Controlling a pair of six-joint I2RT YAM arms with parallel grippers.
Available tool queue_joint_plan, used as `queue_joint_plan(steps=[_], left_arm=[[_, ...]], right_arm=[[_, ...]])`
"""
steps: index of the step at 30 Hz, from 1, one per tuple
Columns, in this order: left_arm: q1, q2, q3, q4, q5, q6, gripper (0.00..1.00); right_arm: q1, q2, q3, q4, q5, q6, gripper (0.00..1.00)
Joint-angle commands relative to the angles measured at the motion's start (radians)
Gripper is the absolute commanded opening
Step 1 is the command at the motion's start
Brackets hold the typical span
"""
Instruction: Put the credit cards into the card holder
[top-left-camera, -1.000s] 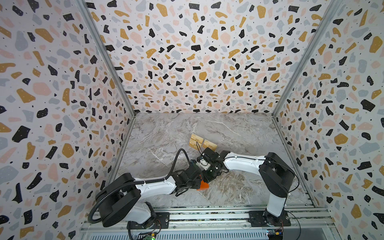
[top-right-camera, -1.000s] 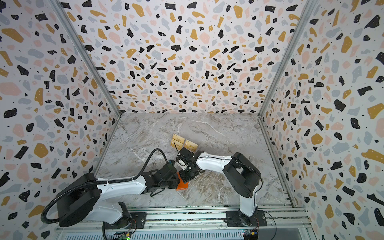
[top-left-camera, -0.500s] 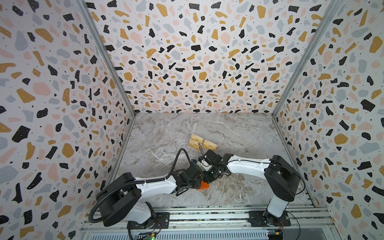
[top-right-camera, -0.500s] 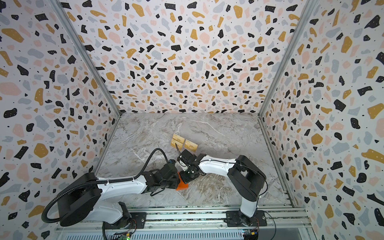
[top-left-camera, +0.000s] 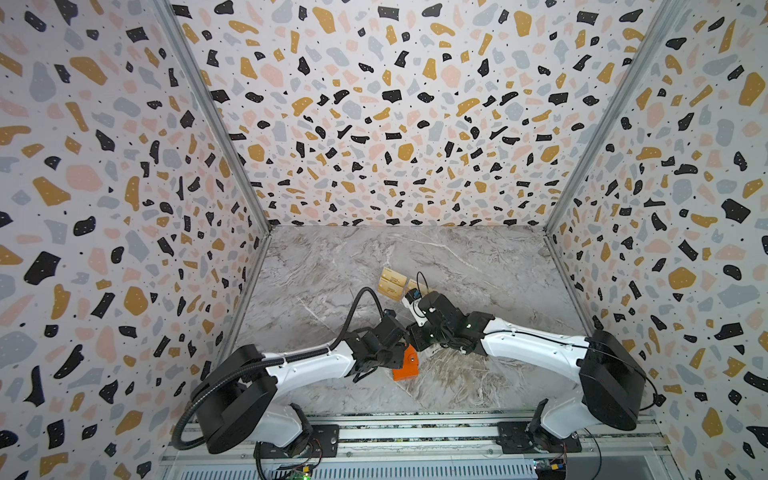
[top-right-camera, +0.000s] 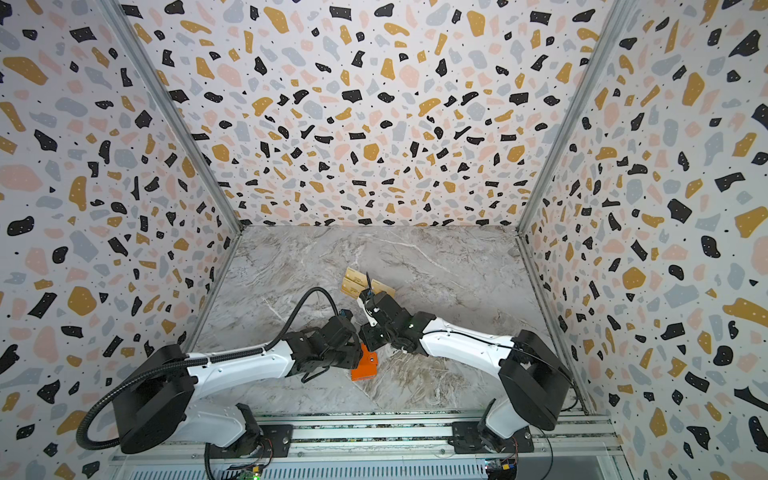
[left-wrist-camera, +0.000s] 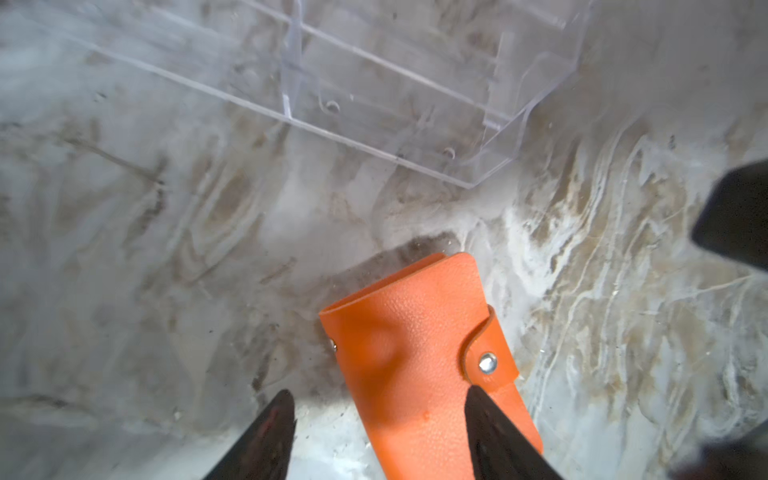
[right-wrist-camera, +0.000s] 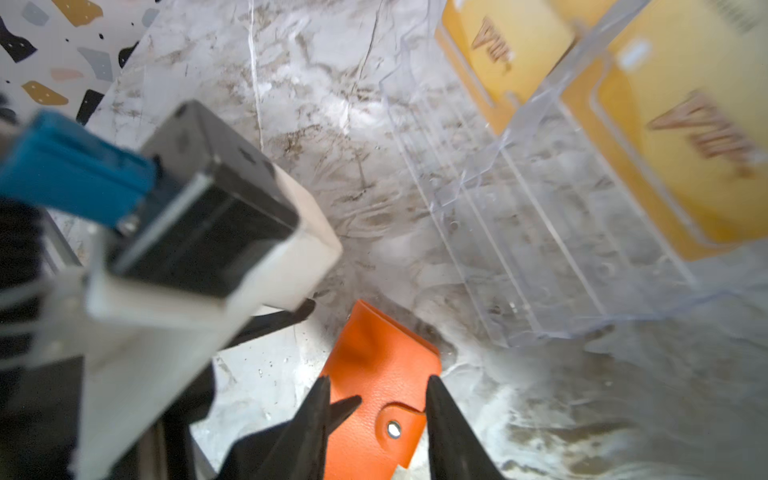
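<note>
1. Currently the orange card holder (left-wrist-camera: 415, 353) lies snapped shut on the marble table (left-wrist-camera: 124, 208), near the clear stand (left-wrist-camera: 395, 104) where gold credit cards (right-wrist-camera: 685, 137) sit.
2. Left gripper (left-wrist-camera: 378, 390) and right gripper (right-wrist-camera: 378, 378) both hover over it, jaws spread, pinching nothing.
3. Risk: crowded so closely, the grippers may collide as they lift away from the shut holder.

The left hand (left-wrist-camera: 378, 392) and right hand (right-wrist-camera: 378, 379) crowd the card holder (left-wrist-camera: 407, 332), clear stand (left-wrist-camera: 374, 83) close behind; far table (top-left-camera: 457, 257) lies free.
</note>
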Motion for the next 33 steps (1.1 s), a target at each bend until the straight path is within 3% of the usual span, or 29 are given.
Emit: queue_joint_plan(steps=[1, 2, 5, 6, 10, 12, 14, 15, 18, 21, 23, 27, 33], left_arm=[[0.027, -0.094, 0.057, -0.147, -0.085, 0.045, 0.92], [0.032, -0.121, 0.067, -0.159, -0.122, 0.043, 1.0], [0.08, -0.218, 0.089, -0.187, -0.293, 0.018, 1.0], [0.108, -0.253, 0.089, -0.185, -0.367, 0.017, 1.0], [0.23, -0.4, 0.01, -0.03, -0.525, 0.156, 1.0], [0.261, -0.492, -0.101, 0.138, -0.635, 0.254, 1.0], [0.3, -0.56, -0.225, 0.296, -0.71, 0.361, 1.0], [0.327, -0.588, -0.281, 0.355, -0.743, 0.395, 1.0], [0.401, -0.627, -0.402, 0.483, -0.744, 0.476, 1.0], [0.454, -0.631, -0.49, 0.652, -0.788, 0.557, 1.0], [0.492, -0.601, -0.582, 0.845, -0.751, 0.664, 1.0], [0.596, -0.451, -0.614, 1.021, -0.655, 0.646, 1.0], [0.633, -0.202, -0.597, 1.321, -0.547, 0.667, 1.0]], right_arm=[[-0.024, -0.113, -0.021, 0.005, 0.113, -0.011, 0.57], [-0.034, -0.137, -0.027, -0.003, 0.135, -0.02, 0.62], [-0.079, -0.226, -0.052, -0.014, 0.232, -0.061, 0.96], [-0.104, -0.259, -0.065, -0.009, 0.282, -0.08, 1.0], [-0.217, -0.432, -0.218, 0.173, 0.407, -0.273, 0.99], [-0.271, -0.564, -0.406, 0.44, 0.417, -0.459, 0.99], [-0.34, -0.641, -0.568, 0.667, 0.414, -0.566, 0.99], [-0.393, -0.66, -0.606, 0.697, 0.408, -0.571, 1.0], [-0.567, -0.668, -0.638, 0.635, 0.335, -0.484, 0.99], [-0.718, -0.696, -0.741, 0.742, 0.215, -0.443, 0.99], [-0.785, -0.665, -0.802, 0.857, 0.187, -0.42, 0.99], [-0.81, -0.495, -0.829, 1.021, 0.158, -0.439, 0.99], [-0.816, -0.279, -0.835, 1.247, 0.17, -0.448, 0.99]])
